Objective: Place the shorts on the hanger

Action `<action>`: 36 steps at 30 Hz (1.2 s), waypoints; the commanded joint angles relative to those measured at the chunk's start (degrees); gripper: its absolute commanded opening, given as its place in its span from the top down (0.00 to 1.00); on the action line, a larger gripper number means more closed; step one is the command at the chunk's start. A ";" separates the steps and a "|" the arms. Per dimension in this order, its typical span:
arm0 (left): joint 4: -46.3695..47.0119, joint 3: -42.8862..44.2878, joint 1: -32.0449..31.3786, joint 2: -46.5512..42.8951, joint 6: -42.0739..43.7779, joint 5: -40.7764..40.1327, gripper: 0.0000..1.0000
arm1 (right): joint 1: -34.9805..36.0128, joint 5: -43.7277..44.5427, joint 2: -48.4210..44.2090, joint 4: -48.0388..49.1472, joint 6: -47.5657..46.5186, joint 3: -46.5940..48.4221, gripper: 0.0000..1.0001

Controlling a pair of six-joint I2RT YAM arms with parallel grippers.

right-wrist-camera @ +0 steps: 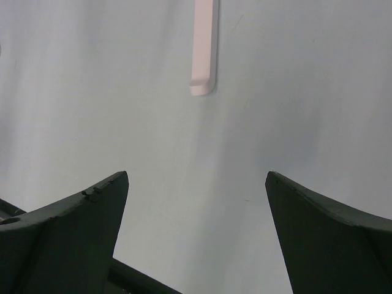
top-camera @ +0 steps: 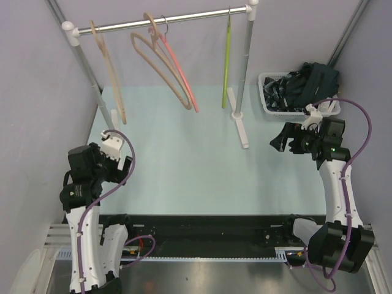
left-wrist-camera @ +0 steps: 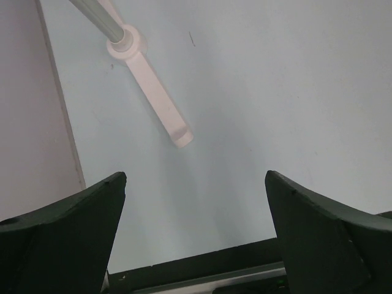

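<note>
Worktop [top-camera: 184, 177] pale blue, both arms over it | clothes rail [top-camera: 184, 19] spans the back | white basket [top-camera: 264, 78] far right, the shorts [top-camera: 318, 76] heaped dark inside | lime-green hanger [top-camera: 226, 61] hooked near the rail's right end | left gripper [left-wrist-camera: 196, 184] spread wide, holding nothing | right gripper [right-wrist-camera: 196, 180] likewise apart, near the basket.

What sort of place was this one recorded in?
Probably a lab robot cell, staged for clothes handling: a rail with hangers on a walled-in table, and a basket of dark clothes.
</note>
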 commanded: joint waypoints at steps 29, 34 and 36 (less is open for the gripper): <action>14.17 16.11 0.32 5.41 -33.30 5.20 0.00 | -16.42 7.27 45.73 9.18 12.89 52.73 0.00; 16.38 14.52 0.32 4.01 -31.02 4.25 0.00 | -10.44 22.11 55.85 4.87 6.21 65.39 0.00; 17.61 14.00 0.32 3.31 -29.79 3.37 0.00 | -8.06 27.20 59.35 6.18 4.80 67.76 0.00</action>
